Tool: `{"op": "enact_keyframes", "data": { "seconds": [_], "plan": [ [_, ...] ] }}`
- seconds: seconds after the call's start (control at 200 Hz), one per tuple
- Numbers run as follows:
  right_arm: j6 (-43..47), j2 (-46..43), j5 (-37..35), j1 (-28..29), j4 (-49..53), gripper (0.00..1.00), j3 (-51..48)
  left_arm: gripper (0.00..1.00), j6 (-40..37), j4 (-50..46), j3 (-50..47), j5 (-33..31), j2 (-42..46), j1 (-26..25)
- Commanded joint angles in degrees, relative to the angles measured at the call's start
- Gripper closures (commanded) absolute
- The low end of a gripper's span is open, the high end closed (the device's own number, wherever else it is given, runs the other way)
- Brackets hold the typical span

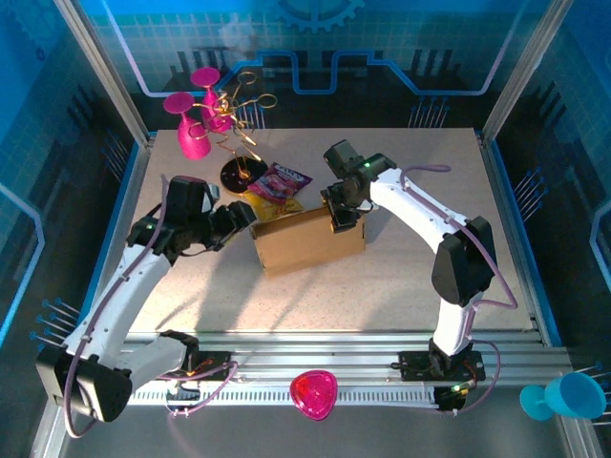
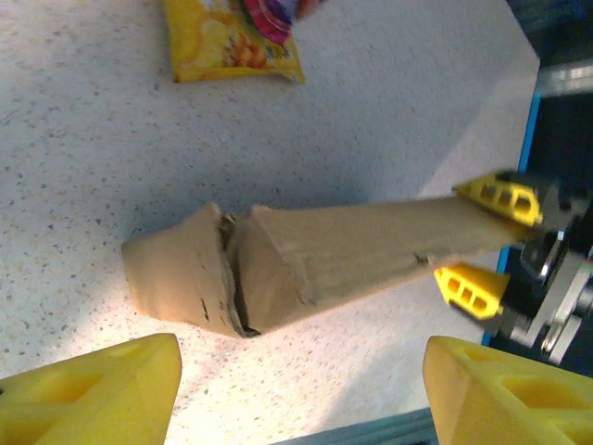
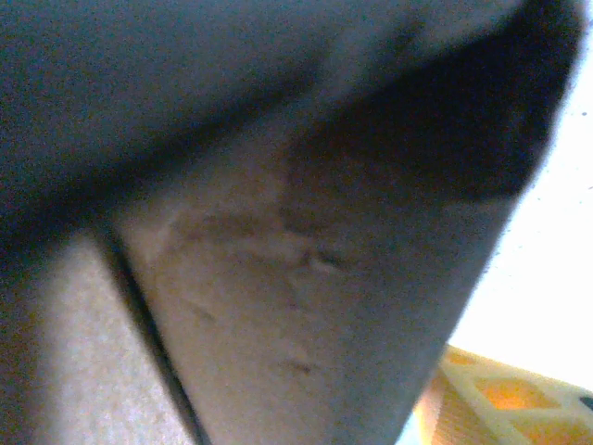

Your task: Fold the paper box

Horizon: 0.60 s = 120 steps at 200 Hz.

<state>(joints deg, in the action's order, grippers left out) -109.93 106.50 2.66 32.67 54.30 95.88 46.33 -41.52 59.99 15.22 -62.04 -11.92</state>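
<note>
The paper box (image 1: 307, 239) stands folded up on the table (image 1: 401, 286), directly ahead of the left gripper (image 1: 239, 221). Its near end faces that gripper's tips without touching them. In the left wrist view, the left gripper's yellow fingers (image 2: 93, 389) stand wide apart with nothing between them. The box's creased end (image 2: 232, 278) lies just beyond them.

The box's far end sits between the fingers of the right gripper (image 2: 486, 243), and the upper finger touches the cardboard edge. I cannot tell whether the pair is truly pinching it. The yellow and purple snack packets lie beyond the box, off to the left gripper's side.

The left arm reaches forward from its base and bends inward, so its gripper points sideways at the box. The right arm rises to a high elbow. Its forearm runs inward and its gripper (image 1: 346, 218) tips down onto the box's upper corner.
</note>
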Motion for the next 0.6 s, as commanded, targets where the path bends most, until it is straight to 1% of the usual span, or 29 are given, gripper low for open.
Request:
{"op": "enact_keyframes", "data": {
  "seconds": [0.0,0.08,0.17,0.225,0.32,0.465,0.595],
  "plan": [
    [0.0,1.5,1.9,0.7,0.5,0.41,-2.6,0.30,12.5,0.1,-0.2,1.2,-0.7,2.0],
    [0.1,1.3,1.8,0.7,0.3,0.41,-2.9,0.30,19.3,4.1,-1.7,2.4,-1.5,2.2],
    [0.1,1.0,1.8,0.6,-0.2,0.41,-3.3,0.29,25.2,8.5,-3.7,4.8,-3.1,2.1],
    [0.1,0.8,1.9,0.5,-0.5,0.41,-3.6,0.29,27.3,11.7,-5.3,6.3,-4.0,2.2],
    [0.0,0.7,1.9,0.6,-0.9,0.41,-3.9,0.30,29.1,13.4,-7.0,7.7,-5.0,2.0],
    [0.1,0.6,2.0,0.5,-1.3,0.41,-4.1,0.33,28.1,10.7,-8.0,7.1,-3.8,1.9],
    [0.1,0.5,2.3,0.5,-2.0,0.41,-4.4,0.39,30.8,16.6,-12.3,8.0,-2.8,1.7]
  ]
}}
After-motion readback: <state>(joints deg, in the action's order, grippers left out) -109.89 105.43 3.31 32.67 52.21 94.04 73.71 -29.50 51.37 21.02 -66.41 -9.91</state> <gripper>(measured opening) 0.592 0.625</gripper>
